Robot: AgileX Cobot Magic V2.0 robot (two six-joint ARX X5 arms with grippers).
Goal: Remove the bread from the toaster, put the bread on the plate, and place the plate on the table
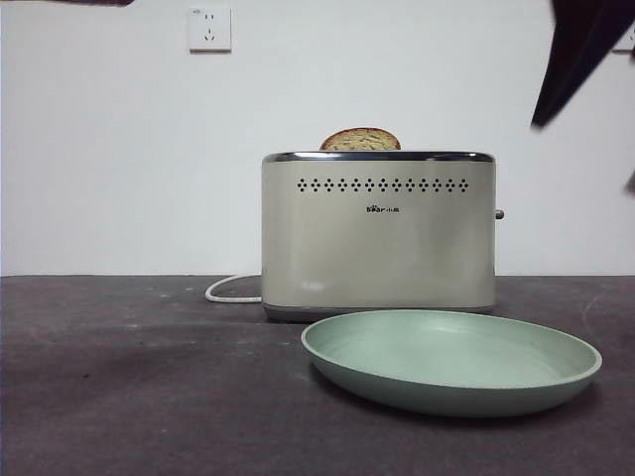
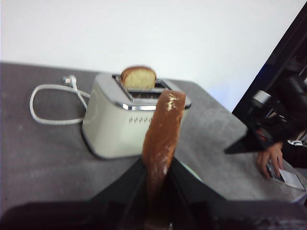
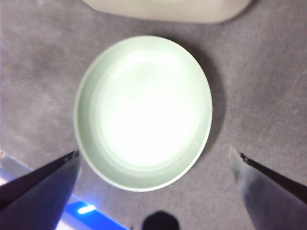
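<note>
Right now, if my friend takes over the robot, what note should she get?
Left tool: shut on the bread, held edge-on above the table, already out of the toaster.
Right tool: open, hovering over the plate, touching nothing.
The plate is bare and sits on the table in front of the toaster. A second slice stands in a toaster slot.
Done: bread taken out.
Left: put the bread on the plate, then place the plate on the table.
</note>
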